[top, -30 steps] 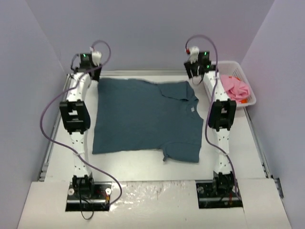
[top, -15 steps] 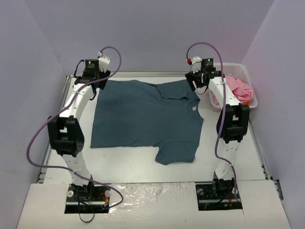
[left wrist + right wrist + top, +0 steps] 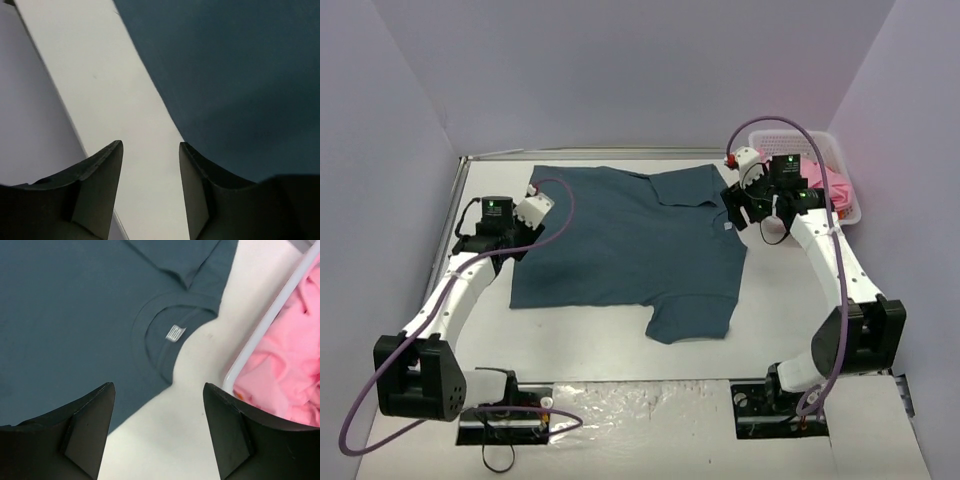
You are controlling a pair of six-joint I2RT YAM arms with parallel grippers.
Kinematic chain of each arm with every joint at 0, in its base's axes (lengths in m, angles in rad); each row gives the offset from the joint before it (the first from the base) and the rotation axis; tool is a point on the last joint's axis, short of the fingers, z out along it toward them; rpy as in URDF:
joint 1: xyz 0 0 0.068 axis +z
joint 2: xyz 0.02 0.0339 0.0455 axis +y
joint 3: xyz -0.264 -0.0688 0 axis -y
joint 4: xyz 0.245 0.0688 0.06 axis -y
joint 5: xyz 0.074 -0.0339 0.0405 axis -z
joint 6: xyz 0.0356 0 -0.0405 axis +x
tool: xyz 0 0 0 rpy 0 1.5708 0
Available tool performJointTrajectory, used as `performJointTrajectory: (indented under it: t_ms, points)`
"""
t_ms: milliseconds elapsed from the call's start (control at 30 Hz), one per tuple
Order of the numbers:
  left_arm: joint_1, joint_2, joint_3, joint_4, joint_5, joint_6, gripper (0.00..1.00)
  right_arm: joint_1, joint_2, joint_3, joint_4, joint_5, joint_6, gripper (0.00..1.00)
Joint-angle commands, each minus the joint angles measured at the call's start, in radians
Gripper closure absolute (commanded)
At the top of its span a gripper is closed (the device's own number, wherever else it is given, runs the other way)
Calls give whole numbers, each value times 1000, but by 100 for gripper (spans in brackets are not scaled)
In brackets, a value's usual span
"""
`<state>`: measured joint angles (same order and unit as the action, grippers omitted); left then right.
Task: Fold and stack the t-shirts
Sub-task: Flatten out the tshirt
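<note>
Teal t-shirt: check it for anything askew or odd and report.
The teal t-shirt lies mostly flat, but unevenly: its far sleeve is flipped over onto the body beside the collar, while the near sleeve sticks out flat.

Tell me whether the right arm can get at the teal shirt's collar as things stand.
Probably yes. The right claw hangs open just over the collar of the teal shirt. Nothing lies between them, and the basket stands off to one side.
</note>
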<state>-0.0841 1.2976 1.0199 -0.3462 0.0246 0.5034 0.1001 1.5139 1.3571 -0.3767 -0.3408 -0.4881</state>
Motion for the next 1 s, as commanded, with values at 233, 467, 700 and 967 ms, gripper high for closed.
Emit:
performJointTrajectory:
  t_ms: [233,467,700,967]
  points:
    - [-5,-227,-233,-203,196,254,54,21,-265,-182,-142,-3,-43,33]
    - [-6,-233,-308,-220,244,316,54,20,-251,-199,-140,-6,-24,32]
    - [-6,-222,-382,-202,229,365,54,16,-231,-210,-142,3,-23,32]
    - [4,-182,-469,-113,138,399,55,13,-231,-217,-142,14,-20,32]
